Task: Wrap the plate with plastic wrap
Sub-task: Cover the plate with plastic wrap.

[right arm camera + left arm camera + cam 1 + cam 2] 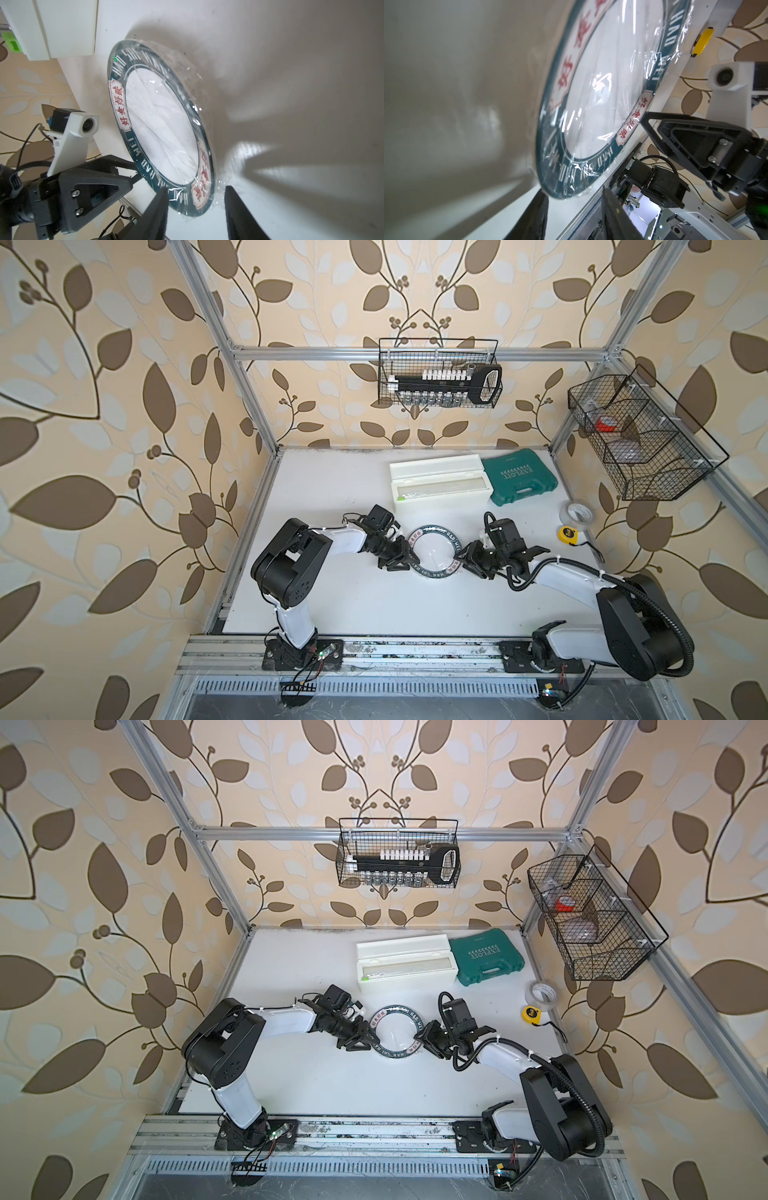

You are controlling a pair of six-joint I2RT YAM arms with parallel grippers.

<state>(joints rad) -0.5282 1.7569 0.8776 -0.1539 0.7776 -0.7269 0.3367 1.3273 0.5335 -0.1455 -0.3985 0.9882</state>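
Right wrist view: crinkly film (192, 83) over round dark-rimmed plate (133, 150), both jaws apart.

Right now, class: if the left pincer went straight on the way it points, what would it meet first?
The wrapped plate: the left pincer, jaws apart, sits at its rim, pointing across it toward the right pincer. Height is unclear, so it may only skim the plastic wrap.

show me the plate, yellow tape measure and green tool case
plate (435, 552), in a top view, white centre
yellow tape measure (569, 534), in a top view, yellow housing
green tool case (520, 480), in a top view, lid middle
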